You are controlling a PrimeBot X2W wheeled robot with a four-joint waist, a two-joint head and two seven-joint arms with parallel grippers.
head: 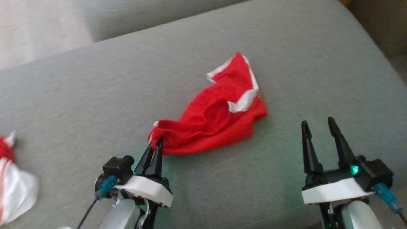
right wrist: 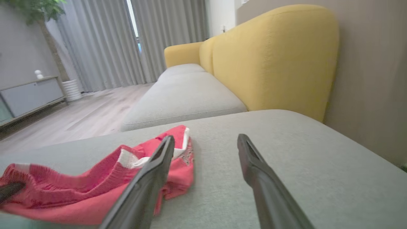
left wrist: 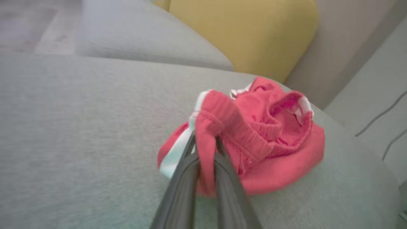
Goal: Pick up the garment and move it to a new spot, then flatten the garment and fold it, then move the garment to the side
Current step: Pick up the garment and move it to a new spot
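Observation:
The garment (head: 219,114) is a pair of red shorts with white trim, lying crumpled in the middle of the grey sofa cushion (head: 95,95). My left gripper (head: 158,142) is shut on the garment's near-left corner, at the elastic waistband. In the left wrist view the garment (left wrist: 270,140) bunches just past my two fingers (left wrist: 205,143), which pinch a fold of red cloth. My right gripper (head: 318,124) stands open to the right of the garment, nothing between its fingers. In the right wrist view the garment (right wrist: 95,181) lies to the left of the open gripper (right wrist: 206,140).
A second red and white cloth (head: 12,181) lies at the cushion's left edge. Yellow backrests (right wrist: 273,60) rise behind the seat. Another grey cushion (right wrist: 184,95) adjoins on the far side. A wooden floor (right wrist: 82,111), a cabinet (right wrist: 28,95) and curtains lie beyond.

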